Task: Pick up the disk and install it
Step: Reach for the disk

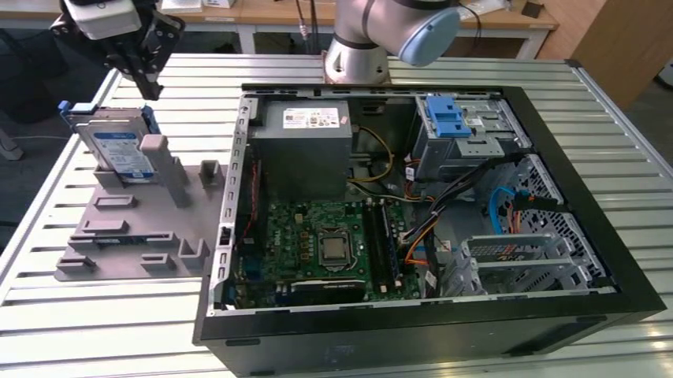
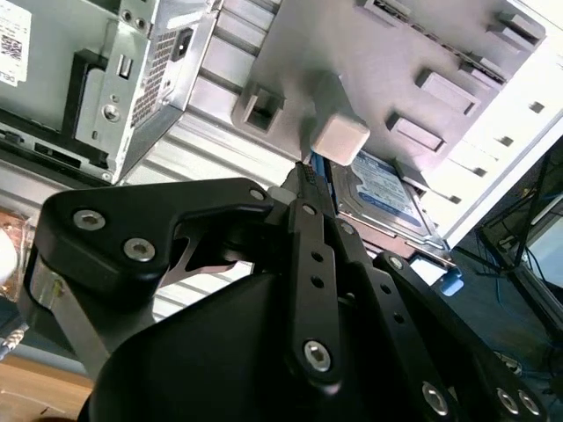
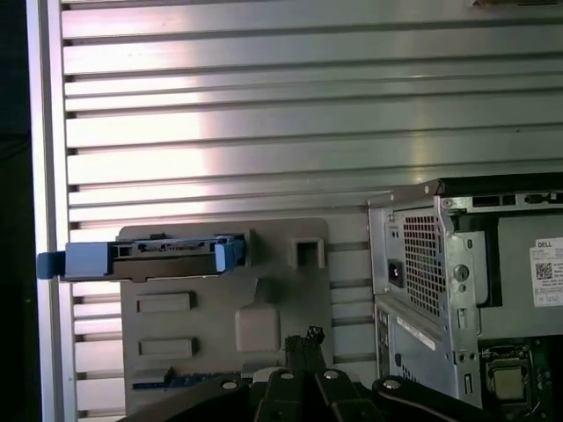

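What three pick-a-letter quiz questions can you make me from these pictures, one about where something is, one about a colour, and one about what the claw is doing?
1. Where is the flat rectangular silver-grey metal disk?
A) propped on the flat grey holder plate beside the open black computer case
B) inside the case
C) held in the black claw

2. What colour are the plastic rails around the disk?
A) red
B) blue
C) yellow

3. What is the claw doing?
A) gripping the disk
B) hanging empty above the disk
C) reaching into the case

Answers:
1 A: in the exterior view the disk stands on the plate, on the exterior view's left of the case.
2 B: the first wrist view shows blue at both ends of the disk.
3 B: the claw's tips are above the disk and hold nothing.
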You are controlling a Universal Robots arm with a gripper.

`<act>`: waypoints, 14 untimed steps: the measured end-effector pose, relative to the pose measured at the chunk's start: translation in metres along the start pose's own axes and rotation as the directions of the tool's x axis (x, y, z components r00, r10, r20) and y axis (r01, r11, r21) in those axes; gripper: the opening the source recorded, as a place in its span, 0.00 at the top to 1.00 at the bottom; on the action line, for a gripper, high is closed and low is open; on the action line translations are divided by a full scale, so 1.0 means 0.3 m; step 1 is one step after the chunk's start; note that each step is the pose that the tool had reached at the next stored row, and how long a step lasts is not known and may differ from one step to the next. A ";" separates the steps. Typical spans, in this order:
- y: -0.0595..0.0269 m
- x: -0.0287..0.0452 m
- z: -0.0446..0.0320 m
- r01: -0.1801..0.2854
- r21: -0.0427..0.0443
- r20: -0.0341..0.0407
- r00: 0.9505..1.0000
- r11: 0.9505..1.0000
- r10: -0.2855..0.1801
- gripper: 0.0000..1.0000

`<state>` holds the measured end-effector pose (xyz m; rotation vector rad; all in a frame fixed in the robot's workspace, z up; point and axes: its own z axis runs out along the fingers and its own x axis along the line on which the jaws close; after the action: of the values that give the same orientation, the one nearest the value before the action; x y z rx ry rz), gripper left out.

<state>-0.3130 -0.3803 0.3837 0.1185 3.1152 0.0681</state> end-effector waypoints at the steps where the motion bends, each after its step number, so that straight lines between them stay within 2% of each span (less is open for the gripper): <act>1: 0.000 0.010 0.000 0.000 0.000 0.000 1.000 1.000 0.000 0.89; 5: 0.004 0.044 0.002 0.000 0.000 -0.004 1.000 1.000 0.000 0.89; 7: 0.010 0.051 0.003 -0.001 0.001 -0.015 1.000 1.000 0.001 0.89; 10: 0.021 0.061 0.007 -0.001 0.003 -0.035 0.999 1.000 0.002 0.89; 14: 0.040 0.095 0.013 -0.002 0.003 -0.039 0.999 1.000 0.002 0.89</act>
<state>-0.3405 -0.3662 0.3799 0.1212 3.1547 0.0667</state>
